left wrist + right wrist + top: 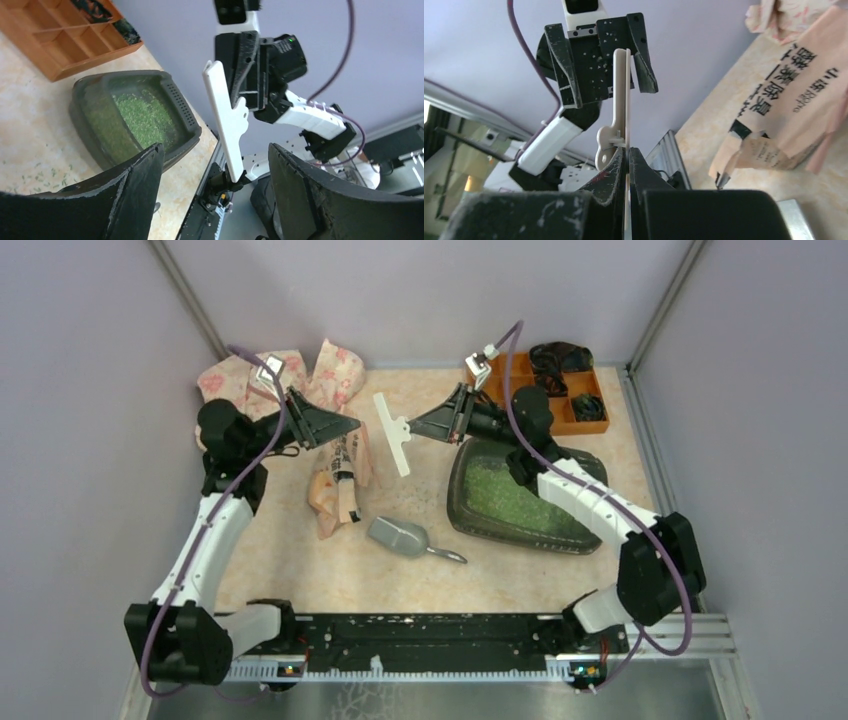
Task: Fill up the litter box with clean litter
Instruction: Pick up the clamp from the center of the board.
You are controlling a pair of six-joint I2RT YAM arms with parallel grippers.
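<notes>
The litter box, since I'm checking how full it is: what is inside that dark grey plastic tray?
The dark grey plastic tray holds light-green litter granules spread over its visible floor. The white right arm crosses above its right side, hiding what lies there.

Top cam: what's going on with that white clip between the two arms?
The right end effector is shut on a long white clip, holding it in the air above the table. The left end effector faces the clip with its jaws open, not touching it. The litter box already holds a layer of green clean litter. The peach paper bag and the grey scoop lie on the table, and neither is held.
</notes>
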